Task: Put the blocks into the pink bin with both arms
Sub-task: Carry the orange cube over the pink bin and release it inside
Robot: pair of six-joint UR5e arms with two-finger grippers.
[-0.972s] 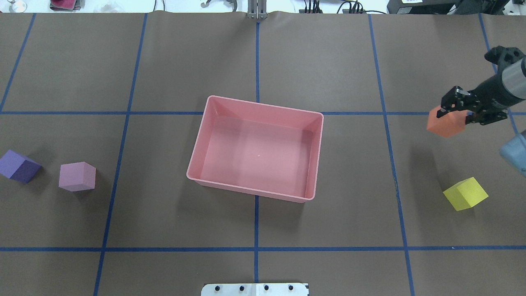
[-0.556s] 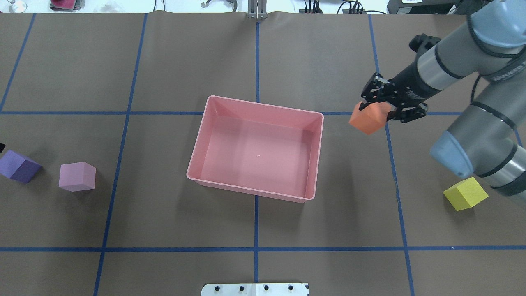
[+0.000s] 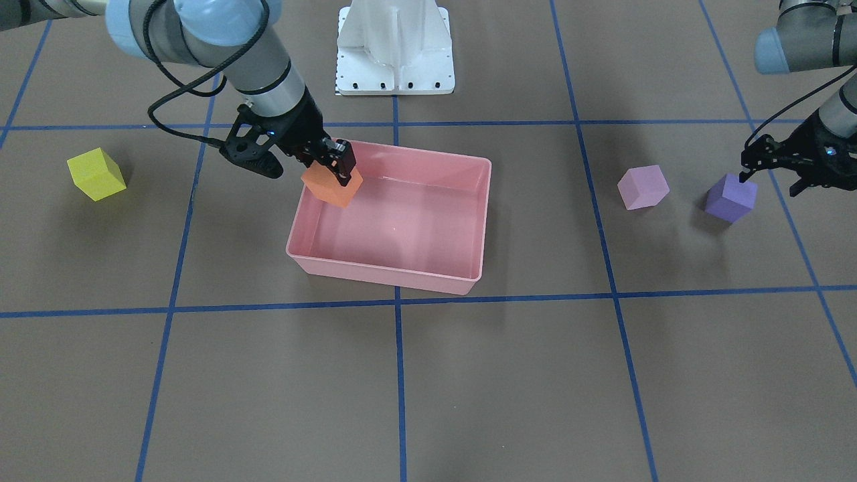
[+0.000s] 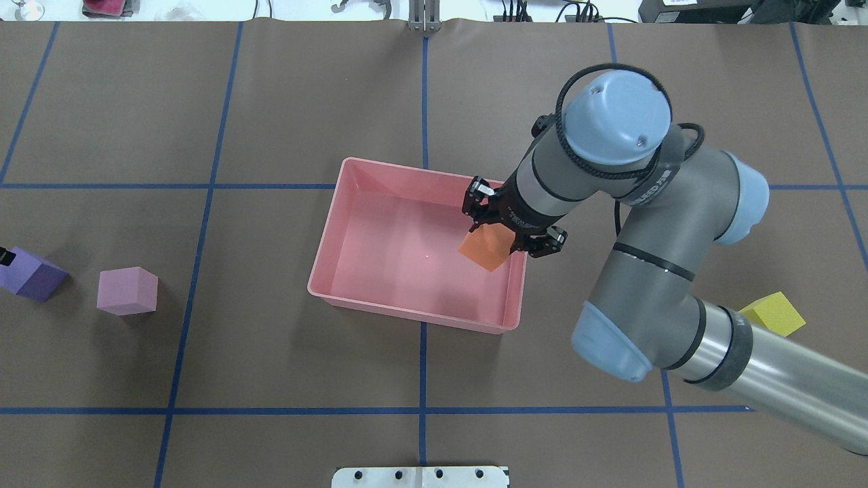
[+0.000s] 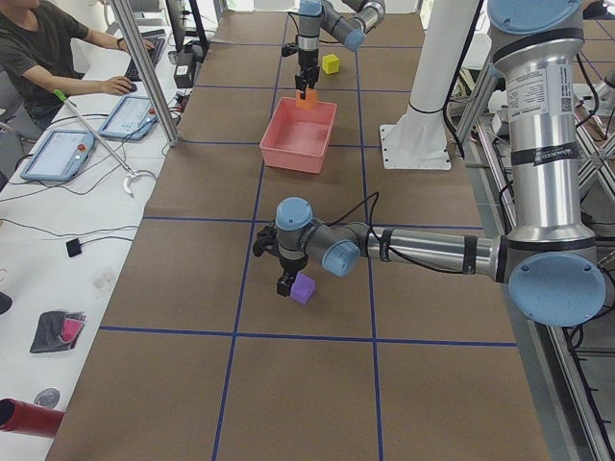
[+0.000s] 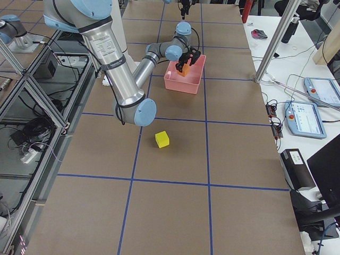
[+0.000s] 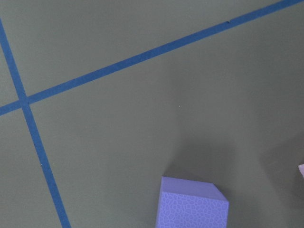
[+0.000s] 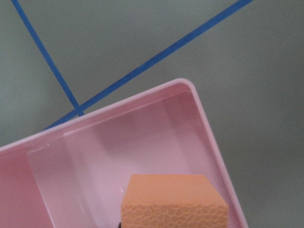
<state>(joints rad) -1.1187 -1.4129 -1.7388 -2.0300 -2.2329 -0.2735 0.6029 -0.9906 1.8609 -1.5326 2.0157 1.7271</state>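
My right gripper is shut on the orange block and holds it tilted above the right end of the pink bin. The orange block shows over the bin's corner in the right wrist view. My left gripper is open, just above and behind the purple block, apart from it. The purple block is at the bottom of the left wrist view. The pink-lilac block lies beside the purple block. The yellow block lies at the far right.
The bin has nothing in it. The white base pedestal stands on my side of it. My right arm's elbow hangs over the table between the bin and the yellow block. Blue tape lines grid the brown table.
My right arm has carried the orange block leftward from the far right to above the bin's right end. My left gripper's tip has come into view by the purple block.
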